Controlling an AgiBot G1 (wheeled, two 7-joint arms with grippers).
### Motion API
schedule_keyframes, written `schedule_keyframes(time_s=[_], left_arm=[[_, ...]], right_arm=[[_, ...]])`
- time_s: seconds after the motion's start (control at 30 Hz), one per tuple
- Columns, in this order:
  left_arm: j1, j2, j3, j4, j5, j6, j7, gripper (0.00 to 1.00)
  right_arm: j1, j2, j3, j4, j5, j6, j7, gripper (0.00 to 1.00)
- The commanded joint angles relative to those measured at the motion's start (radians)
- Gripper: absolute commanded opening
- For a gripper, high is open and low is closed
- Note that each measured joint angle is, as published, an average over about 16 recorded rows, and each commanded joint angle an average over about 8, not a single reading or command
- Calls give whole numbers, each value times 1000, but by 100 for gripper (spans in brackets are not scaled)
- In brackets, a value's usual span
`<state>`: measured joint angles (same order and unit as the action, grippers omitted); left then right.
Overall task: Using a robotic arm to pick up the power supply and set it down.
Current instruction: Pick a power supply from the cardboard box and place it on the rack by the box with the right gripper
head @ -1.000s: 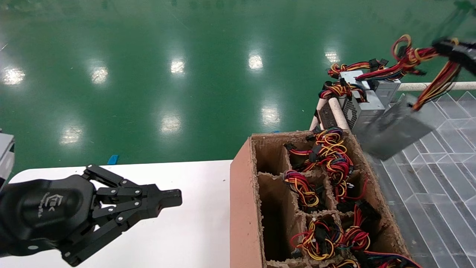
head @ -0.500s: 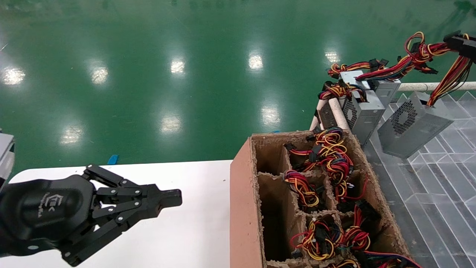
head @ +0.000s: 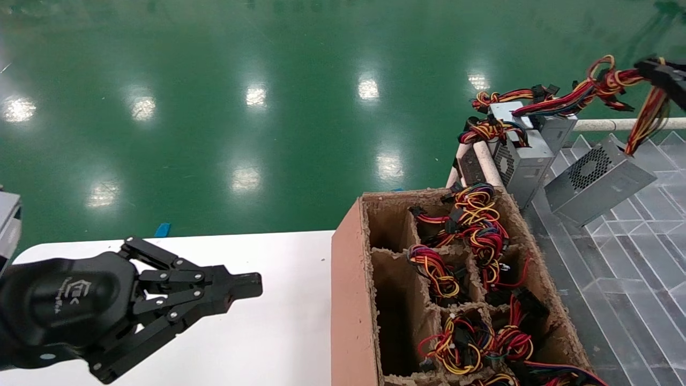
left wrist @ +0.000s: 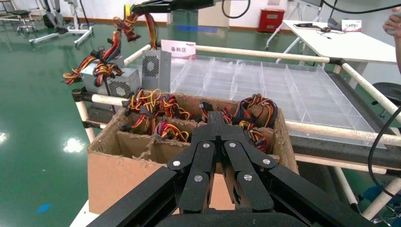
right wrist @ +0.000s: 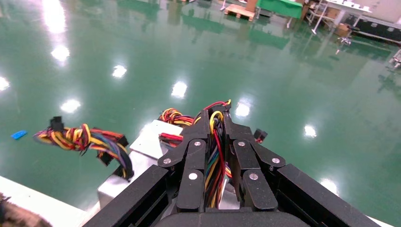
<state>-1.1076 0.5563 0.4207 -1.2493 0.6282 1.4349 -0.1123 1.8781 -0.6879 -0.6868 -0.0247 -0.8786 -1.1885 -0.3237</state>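
Observation:
The power supply (head: 600,179), a silver-grey box with a round vent patch, hangs tilted above the clear tray by its red-yellow-black wire bundle (head: 643,115). My right gripper (head: 664,75) at the far upper right is shut on those wires; in the right wrist view the bundle (right wrist: 213,146) runs between its fingers (right wrist: 216,116). In the left wrist view the same power supply (left wrist: 156,71) dangles beyond the cardboard box. My left gripper (head: 252,281) stays shut and holds nothing, well above the white table, its tip (left wrist: 216,116) aimed at the box.
A divided cardboard box (head: 351,279) holds several wired supplies. Two more supplies (head: 522,158) stand at the far corner of the clear compartment tray (head: 632,268), framed by a white pipe rail (head: 627,124). The white table (head: 278,332) lies left.
The hanging power supply has swung rightward and steadied, vent side showing. The right gripper moved sideways and dipped a little. The left arm has not moved.

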Motion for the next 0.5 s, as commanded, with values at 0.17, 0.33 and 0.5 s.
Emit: schedule_keyframes(time_s=[0.17, 0.33, 0.5], left_arm=[[0, 0, 0, 0, 0, 0, 0, 0], [0, 0, 0, 0, 0, 0, 0, 0], [0, 0, 0, 0, 0, 0, 0, 0]], right_arm=[[-12, -51, 5, 9, 7, 56, 1, 0], [-18, -95, 3, 18, 5, 92, 0, 0], [-30, -128, 2, 18, 3, 115, 1, 0]])
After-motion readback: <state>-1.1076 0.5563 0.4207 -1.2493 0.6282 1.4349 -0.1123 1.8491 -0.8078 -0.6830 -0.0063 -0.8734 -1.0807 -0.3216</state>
